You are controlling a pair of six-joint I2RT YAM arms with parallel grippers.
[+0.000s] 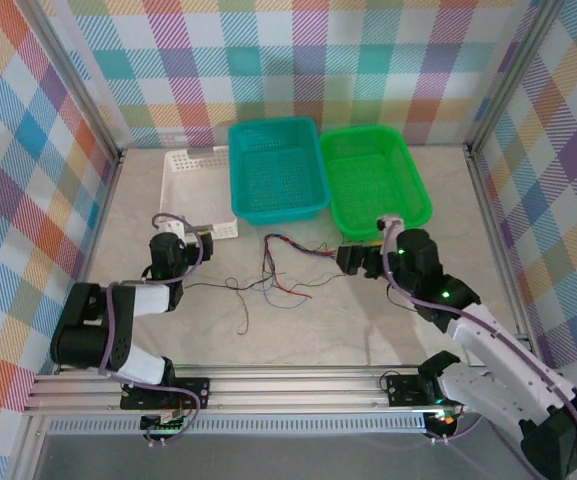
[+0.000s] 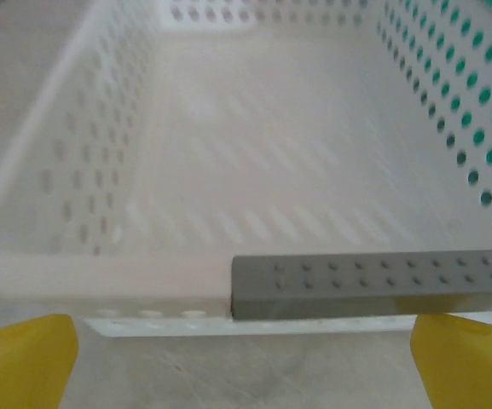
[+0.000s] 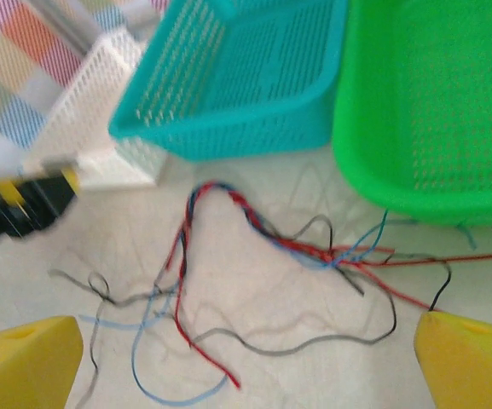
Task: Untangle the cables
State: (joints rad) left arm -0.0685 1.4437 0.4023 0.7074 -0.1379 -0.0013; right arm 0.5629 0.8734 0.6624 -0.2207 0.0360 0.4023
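The cables are a loose tangle of thin red, blue, grey and black wires on the table between the two arms. In the right wrist view the cables spread out just ahead of my right gripper, and a twisted red-and-blue bundle loops toward the teal basket. That gripper is open, with nothing between its yellow fingertips. My right gripper sits at the tangle's right end. My left gripper is open at the white basket's near rim, left of the cables. Its yellow fingertips stand wide apart and empty.
A white basket, a teal basket and a green basket stand in a row at the back. The white basket's rim with a grey perforated strip lies right before the left gripper. Checked walls enclose the table.
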